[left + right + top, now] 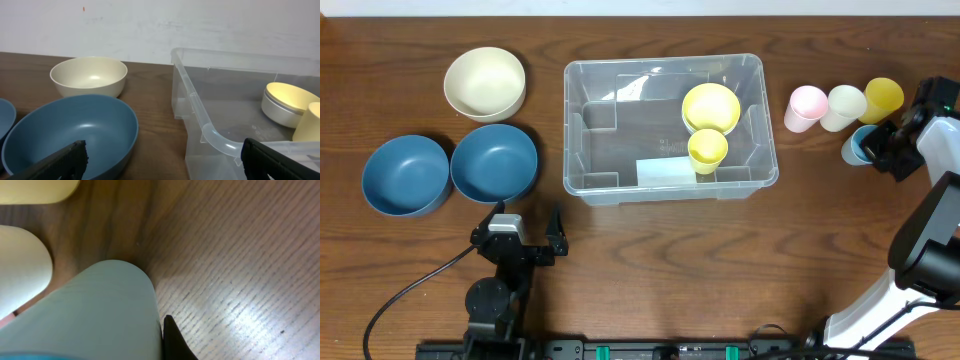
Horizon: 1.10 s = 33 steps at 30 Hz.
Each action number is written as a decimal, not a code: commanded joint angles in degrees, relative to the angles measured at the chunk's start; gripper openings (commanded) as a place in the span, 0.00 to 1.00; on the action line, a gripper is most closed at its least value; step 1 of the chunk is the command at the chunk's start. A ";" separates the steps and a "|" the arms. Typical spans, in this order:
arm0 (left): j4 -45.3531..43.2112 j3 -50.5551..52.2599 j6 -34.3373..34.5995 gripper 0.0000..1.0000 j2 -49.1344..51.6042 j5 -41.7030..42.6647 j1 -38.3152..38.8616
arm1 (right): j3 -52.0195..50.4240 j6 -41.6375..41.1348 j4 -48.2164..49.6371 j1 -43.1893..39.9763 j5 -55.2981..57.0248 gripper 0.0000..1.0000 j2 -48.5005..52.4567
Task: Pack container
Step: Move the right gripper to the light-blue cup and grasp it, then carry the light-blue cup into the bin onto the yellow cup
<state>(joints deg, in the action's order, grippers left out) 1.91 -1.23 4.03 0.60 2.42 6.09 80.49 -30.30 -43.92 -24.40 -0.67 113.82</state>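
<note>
**Item: clear plastic container, mid-worktop, part packed**

Location: the container (620, 150) stands at the centre of the worktop (650, 260), between the bowls on my left and the row of cups on my right. Inside it are a yellow bowl (711, 106) and a small yellow cup (708, 150).

Handling, by my judgement: thin, see-through plastic, light, stiff enough at the rimmed edge but likely to flex along the walls. The walls look smooth and slippery. The rim is the place to pinch it. For packing it need not be lifted at all.

Markings: a pale label (665, 171) lies on the floor of the container. No writing on it can be read, and I see no brand anywhere.

My grippers: the right gripper (880, 145) is clenched, apparently pinching the wall of the pale blue cup (95, 310) at the far right. The left gripper (165, 165) is spread wide and empty, near the blue bowl (70, 130).
</note>
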 commanded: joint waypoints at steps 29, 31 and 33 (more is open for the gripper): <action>2.14 1.01 -0.76 0.98 -0.26 -1.14 -0.28 | -0.46 1.60 -7.89 31.36 -0.81 0.01 -38.29; 2.14 1.01 -0.76 0.98 -0.26 -1.14 -0.28 | -0.55 0.22 -7.80 35.15 1.57 0.02 -37.55; 2.14 1.01 -0.76 0.98 -0.26 -1.14 -0.28 | -0.63 -0.59 -7.19 38.47 2.71 0.01 -36.06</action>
<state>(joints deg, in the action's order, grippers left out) 1.91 -1.23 4.03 0.60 2.42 6.09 79.81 -29.02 -51.57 10.63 -2.39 75.48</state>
